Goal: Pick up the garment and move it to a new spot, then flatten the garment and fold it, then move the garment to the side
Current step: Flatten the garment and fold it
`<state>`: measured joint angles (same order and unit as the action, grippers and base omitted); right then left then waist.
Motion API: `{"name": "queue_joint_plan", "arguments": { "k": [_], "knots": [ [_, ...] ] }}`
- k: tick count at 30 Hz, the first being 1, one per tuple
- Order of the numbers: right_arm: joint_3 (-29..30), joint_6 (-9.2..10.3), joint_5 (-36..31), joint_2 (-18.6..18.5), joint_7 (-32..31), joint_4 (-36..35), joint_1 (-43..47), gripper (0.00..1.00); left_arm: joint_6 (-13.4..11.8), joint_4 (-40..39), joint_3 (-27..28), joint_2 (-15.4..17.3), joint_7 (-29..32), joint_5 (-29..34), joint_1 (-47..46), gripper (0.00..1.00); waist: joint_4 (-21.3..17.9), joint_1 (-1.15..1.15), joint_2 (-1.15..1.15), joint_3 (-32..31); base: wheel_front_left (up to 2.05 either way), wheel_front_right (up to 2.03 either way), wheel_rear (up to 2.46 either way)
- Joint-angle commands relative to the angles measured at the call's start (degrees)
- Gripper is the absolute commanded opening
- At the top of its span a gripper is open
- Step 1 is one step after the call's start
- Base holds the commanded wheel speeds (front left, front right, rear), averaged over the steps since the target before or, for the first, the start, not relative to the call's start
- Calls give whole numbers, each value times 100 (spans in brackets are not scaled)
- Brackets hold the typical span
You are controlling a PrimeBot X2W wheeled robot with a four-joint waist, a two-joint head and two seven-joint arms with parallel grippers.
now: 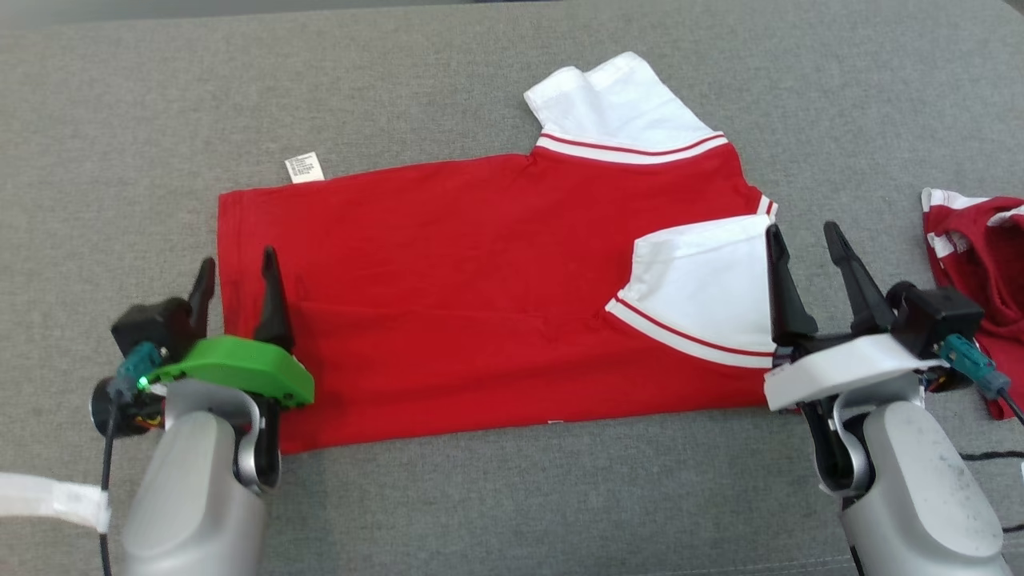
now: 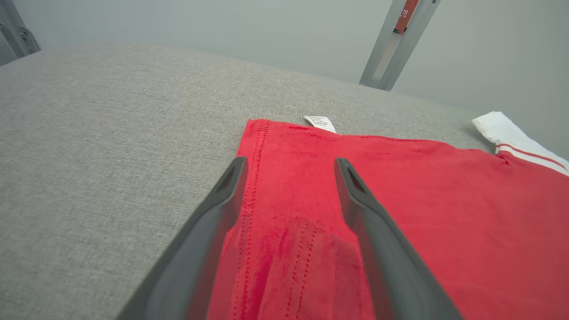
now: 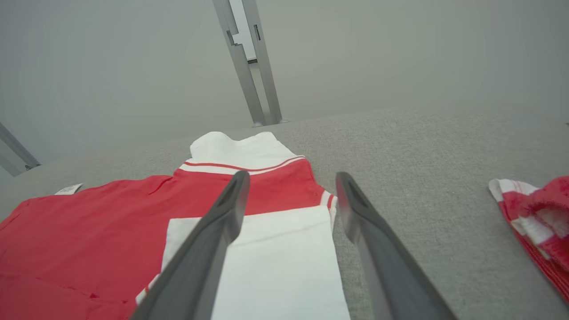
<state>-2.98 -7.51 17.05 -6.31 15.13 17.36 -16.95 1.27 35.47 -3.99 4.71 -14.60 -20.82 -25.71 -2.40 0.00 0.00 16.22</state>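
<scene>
The garment (image 1: 480,280) is a red shirt with white sleeves, lying folded lengthwise on the grey cloth table. A white care label (image 1: 305,167) pokes out at its far left edge. My left gripper (image 1: 237,270) hovers open over the shirt's left hem (image 2: 284,209), with nothing between its fingers. My right gripper (image 1: 804,242) stands open at the shirt's right end, straddling the edge of the folded white sleeve (image 3: 275,262). The garment's far white sleeve (image 3: 240,149) lies beyond it.
A second red and white garment (image 1: 980,272) lies bunched at the right edge of the table (image 1: 512,96), and it also appears at the right in the right wrist view as a crumpled red and white garment (image 3: 538,218). Grey metal posts (image 3: 249,66) stand behind the table.
</scene>
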Motion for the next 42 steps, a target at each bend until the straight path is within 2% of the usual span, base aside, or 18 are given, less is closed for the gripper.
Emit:
{"name": "queue_joint_plan", "arguments": {
  "k": [1, 8, 13, 14, 16, 18, 28, 30, 31, 32, 33, 42],
  "knots": [
    [-67, 5, -47, -2, -1, -22, -173, 100, -22, 129, 25, 133, 43, 61, -318, 100, -244, 0, 0, 361, 0, 0, 0],
    [-364, 5, -7, -2, -1, -28, -744, 100, 0, 1172, -24, 428, 533, 92, -1471, 100, -397, 0, 0, 827, 0, 0, 0],
    [-479, 5, -27, -179, -1, 21, -1213, 100, -192, 1736, -86, 478, 682, 190, -1835, 100, -391, 0, 0, 1060, 0, 0, 0],
    [-498, 5, -9, -227, -1, 76, -1308, 100, -236, 1804, -93, 471, 646, 207, -1864, 89, -375, 0, 0, 1090, 0, 0, 0],
    [-553, 6, -2, -354, -1, 162, -1610, 100, -311, 1965, -139, 449, 592, 226, -1923, 78, -323, 0, 0, 1153, 0, 0, 0],
    [-598, 5, 29, -463, -1, 270, -1890, 100, -311, 2104, -196, 387, 540, 254, -1935, 100, -260, 0, 0, 1201, 0, 0, 0],
    [-1108, 6, 105, -911, -16, 1070, -3051, 100, -478, 2594, -267, 265, 342, 233, -2106, 100, 33, 0, 0, 1314, 0, 0, 0],
    [-1192, 6, 174, -975, -24, 1227, -3260, 100, -445, 2689, -237, 214, 360, 147, -2107, 100, 98, 0, 0, 1329, 0, 0, 0],
    [-1239, 6, 194, -1013, -39, 1312, -3354, 100, -427, 2747, -262, 180, 378, 142, -2097, 96, 146, 0, 0, 1330, 0, 0, 0],
    [-1275, 6, 209, -1040, -76, 1398, -3412, 100, -408, 2789, -284, 157, 365, 142, -2080, 69, 183, 0, 0, 1321, 0, 0, 0],
    [-1310, 6, 214, -1078, -140, 1508, -3500, 100, -388, 2834, -312, 126, 351, 139, -2058, 0, 229, 0, 0, 1317, 0, 0, 0],
    [-1534, 6, 223, -1335, -1072, 2580, -4400, 100, -272, 2707, -628, -67, 108, 279, -2345, 0, 597, 0, 0, 1519, 0, 0, 0]
  ]
}}
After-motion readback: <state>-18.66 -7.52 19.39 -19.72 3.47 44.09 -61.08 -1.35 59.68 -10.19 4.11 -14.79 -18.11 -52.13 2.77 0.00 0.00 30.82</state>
